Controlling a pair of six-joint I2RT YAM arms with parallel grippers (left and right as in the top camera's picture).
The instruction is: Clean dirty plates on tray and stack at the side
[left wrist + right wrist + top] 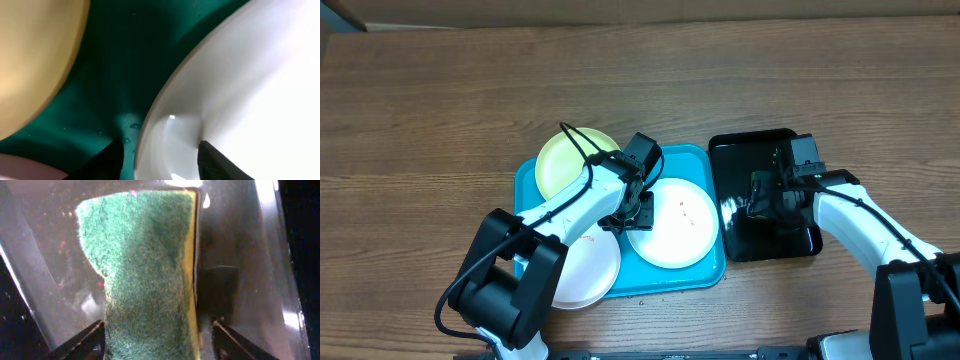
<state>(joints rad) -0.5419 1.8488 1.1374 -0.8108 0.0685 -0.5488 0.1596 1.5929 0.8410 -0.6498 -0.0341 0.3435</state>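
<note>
The turquoise tray (690,158) holds three plates: a yellow-green plate (570,160) at its back left, a white plate (675,235) on its right with small orange specks, and a white plate (588,272) at its front left that overhangs the rim. My left gripper (635,208) is open and straddles the left rim of the right white plate (250,90), one finger on the tray (125,50), one inside the plate. The yellow-green plate (35,55) lies to its left. My right gripper (760,195) is open around a green sponge (145,270).
A smaller glossy black tray (790,145) stands right of the turquoise tray; the sponge lies in it (240,240), yellow side to the right. The wooden table (440,110) extends to the left and back.
</note>
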